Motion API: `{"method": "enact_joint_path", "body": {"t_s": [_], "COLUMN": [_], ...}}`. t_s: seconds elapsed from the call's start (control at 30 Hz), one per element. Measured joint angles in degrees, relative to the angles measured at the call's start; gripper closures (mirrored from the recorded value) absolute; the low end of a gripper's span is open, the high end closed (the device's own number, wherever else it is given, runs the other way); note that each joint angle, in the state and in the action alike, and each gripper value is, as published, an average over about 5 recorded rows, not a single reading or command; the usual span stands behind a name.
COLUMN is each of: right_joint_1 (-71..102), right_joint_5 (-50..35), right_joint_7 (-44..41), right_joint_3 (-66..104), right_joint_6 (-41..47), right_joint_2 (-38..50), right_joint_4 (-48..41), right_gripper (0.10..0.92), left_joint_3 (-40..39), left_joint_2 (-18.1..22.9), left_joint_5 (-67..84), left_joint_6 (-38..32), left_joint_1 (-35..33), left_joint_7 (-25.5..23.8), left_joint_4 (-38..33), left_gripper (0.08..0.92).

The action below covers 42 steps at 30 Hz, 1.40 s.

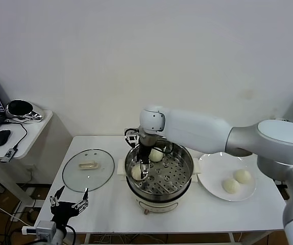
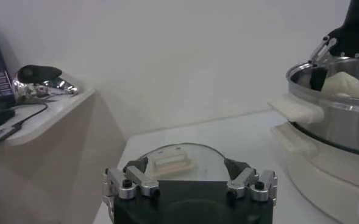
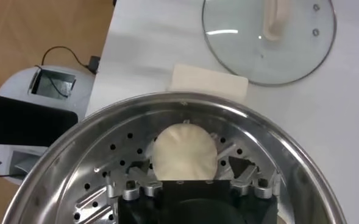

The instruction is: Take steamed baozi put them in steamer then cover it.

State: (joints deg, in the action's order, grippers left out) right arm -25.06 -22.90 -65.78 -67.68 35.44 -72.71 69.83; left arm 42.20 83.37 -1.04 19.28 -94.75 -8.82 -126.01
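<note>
The steamer (image 1: 183, 179) stands at the table's middle, its perforated tray (image 3: 100, 176) showing. Two steamed baozi lie inside: one at the back (image 1: 156, 154), one at the left (image 1: 135, 173). My right gripper (image 1: 142, 167) reaches down into the pot and stands open around that left baozi (image 3: 184, 152), which rests on the tray with a gap to each fingertip (image 3: 139, 164). Two more baozi (image 1: 230, 186) (image 1: 243, 176) sit on the white plate (image 1: 210, 171). The glass lid (image 1: 88, 168) lies flat on the table's left. My left gripper (image 1: 67, 201) waits open near the front left corner, facing the lid (image 2: 173, 161).
A side desk (image 1: 24, 135) at the far left carries a laptop, a mouse (image 1: 1, 137) and cables. From the left wrist view, the steamer's white handle (image 2: 298, 108) and base stand at the right, with bare table between them and the lid.
</note>
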Motion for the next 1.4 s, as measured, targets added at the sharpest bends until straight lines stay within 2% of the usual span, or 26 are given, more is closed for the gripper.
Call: {"method": "enact_joint_path", "body": {"t_s": [0.23,0.5,0.77,1.03,1.4], "right_joint_1": [-2.36,-1.98,7.94,22.48,32.16], "right_joint_5": [2.00,6.40,13.63,22.29,31.65], "right_joint_7": [-1.74,-4.94,-6.34,-7.13,-6.50], "right_joint_3": [3.94,8.99,18.05,29.60,36.54], "right_joint_6": [-1.74,-6.88,-13.27,-20.03,-26.95], "right_joint_2": [10.19,27.29,40.40,44.61,42.32], "right_joint_4": [6.98,15.05,17.92,14.73,5.63], "right_gripper": [0.203,0.203,0.203,0.203,0.203], "left_joint_3": [-0.62,-0.93,-1.93,-1.61,-1.48], "left_joint_2": [-0.41,-0.81,-0.40,-0.38,-0.25], "left_joint_5": [0.07,0.81,0.54,-0.14,-1.37], "left_joint_6": [0.45,1.26,1.61,1.84,1.89], "left_joint_1": [0.29,0.23,-0.57,-1.51,-1.70], "left_joint_7": [-0.23,-0.66,-0.76,-0.82,-0.84], "left_joint_4": [-0.32,-0.02,-0.23,-0.41,1.33], "left_gripper": [0.177,0.177,0.177,0.177,0.177]}}
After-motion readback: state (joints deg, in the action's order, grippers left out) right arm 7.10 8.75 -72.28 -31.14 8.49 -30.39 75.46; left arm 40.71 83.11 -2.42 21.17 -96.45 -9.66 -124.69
